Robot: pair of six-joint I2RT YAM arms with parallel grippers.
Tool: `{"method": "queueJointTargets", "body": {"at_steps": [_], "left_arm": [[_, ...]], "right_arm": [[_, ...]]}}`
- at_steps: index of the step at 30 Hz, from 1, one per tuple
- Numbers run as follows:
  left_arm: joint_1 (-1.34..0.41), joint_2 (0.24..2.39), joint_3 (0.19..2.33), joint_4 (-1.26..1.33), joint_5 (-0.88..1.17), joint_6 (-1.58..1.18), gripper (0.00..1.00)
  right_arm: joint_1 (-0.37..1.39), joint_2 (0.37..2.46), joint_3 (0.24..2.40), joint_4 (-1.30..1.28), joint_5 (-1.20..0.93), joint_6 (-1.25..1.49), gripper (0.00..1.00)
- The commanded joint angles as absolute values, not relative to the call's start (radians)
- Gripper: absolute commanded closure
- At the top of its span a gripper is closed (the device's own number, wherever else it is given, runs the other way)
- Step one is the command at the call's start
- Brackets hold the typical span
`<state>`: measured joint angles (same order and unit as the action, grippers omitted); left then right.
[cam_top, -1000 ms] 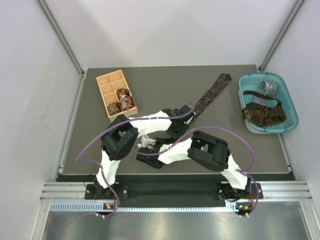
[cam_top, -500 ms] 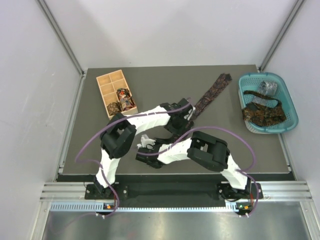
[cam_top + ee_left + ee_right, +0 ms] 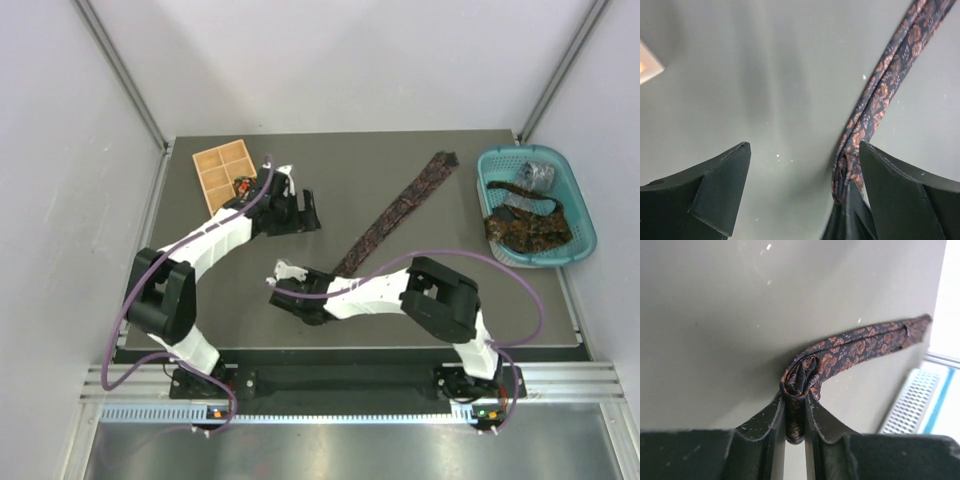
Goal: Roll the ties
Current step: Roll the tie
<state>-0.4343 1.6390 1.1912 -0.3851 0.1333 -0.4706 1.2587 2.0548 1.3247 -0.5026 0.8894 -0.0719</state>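
right hand (image 3: 795, 405): narrow, pinching coiled end of paisley tie (image 3: 860, 346) | left hand (image 3: 804, 150): wide, empty | risk: coil may unwind, with one pinch against the tail's drag on worktop (image 3: 480, 290)

the coiled end of the tie (image 3: 395, 208) sits between the fingers (image 3: 771, 415) of the right gripper (image 3: 795, 399). its strip runs beyond that gripper and off to its right across the table (image 3: 330, 170). the left gripper (image 3: 308, 212) hangs beyond the right gripper, with the strip to its right and the compartment box (image 3: 222, 168) just to its left. the basket (image 3: 530, 150), with more ties (image 3: 525, 228) in it, lies well to the right of both.
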Motion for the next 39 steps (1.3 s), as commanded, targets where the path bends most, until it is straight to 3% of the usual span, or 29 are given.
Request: {"method": "queueJointTargets", "body": {"at_steps": [1,18,26,39], "left_arm": [[-0.362,1.582,1.118,-0.267,0.196,-0.567,0.06],[-0.235,1.451,0.953,-0.186,0.235,-0.614,0.07],[-0.239,1.393,0.882,-0.167,0.239,-0.604,0.08],[-0.397,1.263,0.724,-0.052,0.134,-0.491,0.11]], "right_arm": [[1.227,1.941,1.338,-0.469,0.773,-0.103,1.00],[0.985,1.747,1.279,-0.414,0.086,-0.022,1.00],[0.818,1.795,1.279,-0.402,-0.334,0.023,1.00],[0.687,1.963,1.339,-0.405,-0.644,0.043,1.00]]}}
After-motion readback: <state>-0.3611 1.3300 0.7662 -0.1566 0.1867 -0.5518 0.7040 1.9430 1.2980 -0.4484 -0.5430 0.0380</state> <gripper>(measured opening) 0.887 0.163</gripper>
